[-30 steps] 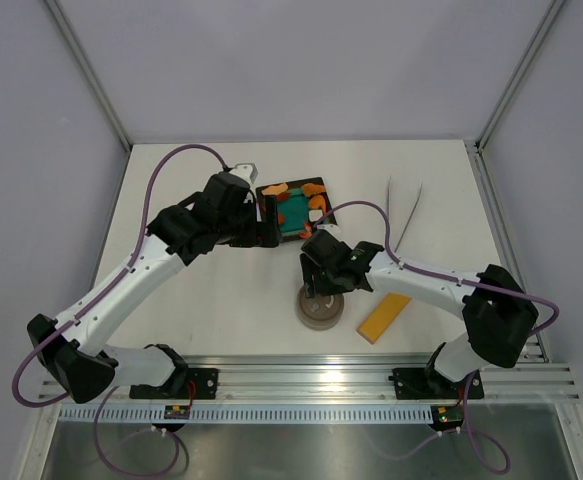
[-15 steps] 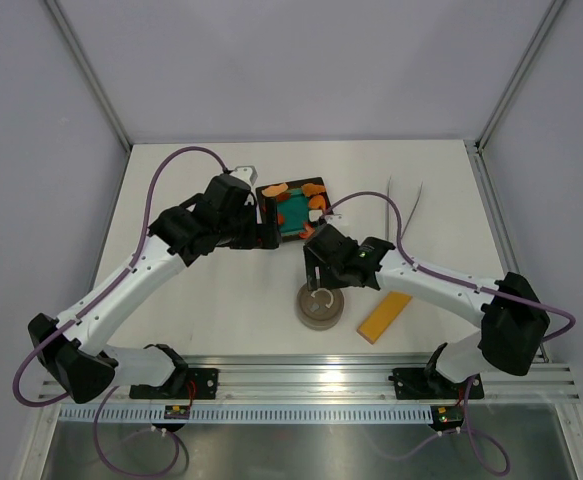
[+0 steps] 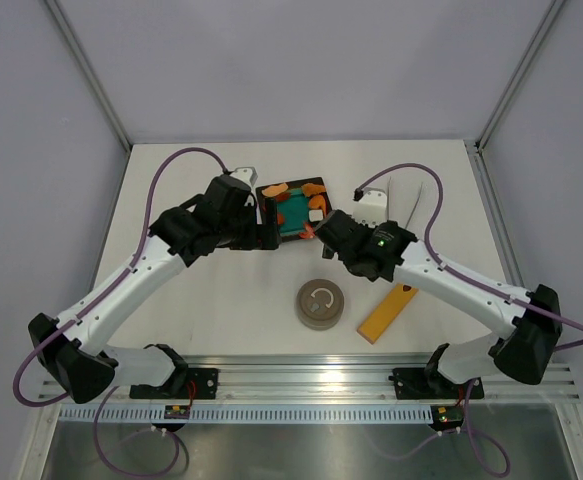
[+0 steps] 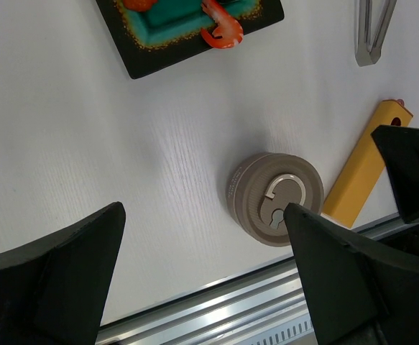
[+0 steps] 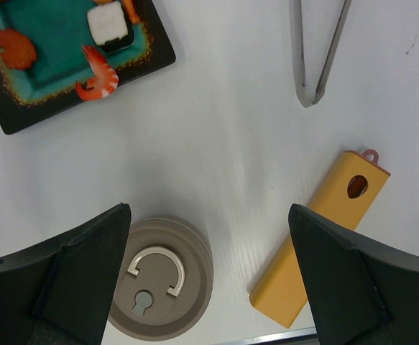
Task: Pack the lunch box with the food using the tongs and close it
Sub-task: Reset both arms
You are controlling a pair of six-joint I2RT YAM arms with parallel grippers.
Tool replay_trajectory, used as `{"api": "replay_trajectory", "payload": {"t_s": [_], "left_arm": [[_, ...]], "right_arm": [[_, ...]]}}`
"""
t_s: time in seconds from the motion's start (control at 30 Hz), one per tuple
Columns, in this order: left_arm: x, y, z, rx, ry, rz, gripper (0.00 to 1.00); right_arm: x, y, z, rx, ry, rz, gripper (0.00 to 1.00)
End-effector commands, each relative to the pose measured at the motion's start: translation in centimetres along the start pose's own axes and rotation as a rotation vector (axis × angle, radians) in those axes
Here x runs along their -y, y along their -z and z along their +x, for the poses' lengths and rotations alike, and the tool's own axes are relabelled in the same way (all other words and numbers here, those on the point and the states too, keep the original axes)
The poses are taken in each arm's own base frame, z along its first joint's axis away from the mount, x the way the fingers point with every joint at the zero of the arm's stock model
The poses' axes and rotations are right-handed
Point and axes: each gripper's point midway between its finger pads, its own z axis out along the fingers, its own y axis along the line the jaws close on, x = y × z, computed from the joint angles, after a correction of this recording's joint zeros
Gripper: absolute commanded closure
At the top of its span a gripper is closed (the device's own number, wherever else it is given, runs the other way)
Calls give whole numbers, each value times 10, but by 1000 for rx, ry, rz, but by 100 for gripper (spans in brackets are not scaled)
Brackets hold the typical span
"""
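The round lunch box [image 3: 320, 303] sits near the table's front with its grey-brown lid [image 5: 159, 280] on it, and nothing touches it. The food [image 3: 296, 203] lies on a square black plate [image 3: 316, 183]: an orange shrimp [image 5: 98, 79], a white cube [image 5: 108, 25] and more orange pieces. The silver tongs [image 3: 404, 205] lie free at the back right. My right gripper [image 3: 328, 234] hangs open above the table between plate and lunch box, holding nothing. My left gripper [image 3: 269, 224] is open beside the plate's left edge. In the left wrist view the lunch box [image 4: 276, 199] is by my right finger.
A long yellow-orange bar [image 3: 386, 312] lies right of the lunch box, close to the front rail [image 3: 311, 375]. Grey walls enclose the table on three sides. Both arms' purple cables arch over the table.
My right gripper rose off the lid, drew back toward the plate and opened wide, leaving the lid on the lunch box. The left arm stayed still.
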Motion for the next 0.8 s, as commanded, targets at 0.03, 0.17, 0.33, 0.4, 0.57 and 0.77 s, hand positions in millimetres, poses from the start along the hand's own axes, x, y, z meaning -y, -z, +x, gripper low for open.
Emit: {"api": "replay_trajectory", "payload": {"t_s": [0.03,0.17,0.33,0.4,0.57,0.77], "left_arm": [[4,12,-17,83,16,30,4],[4,11,-16,84,15,32,4],[7,5,-13,71,19,42,4],[7,2,-12,62,20,42,4],[6,3,-14,67,10,36,4],[5,8,-17,81,8,32,4]], "right_arm": [[19,28,-44,171,-136,-17,1],[29,36,-52,219,-157,-33,1],[34,41,-55,235,-154,-38,0],[35,41,-55,236,-154,-40,0],[29,40,-55,232,-147,-62,1],[25,41,-60,243,-153,-68,1]]}}
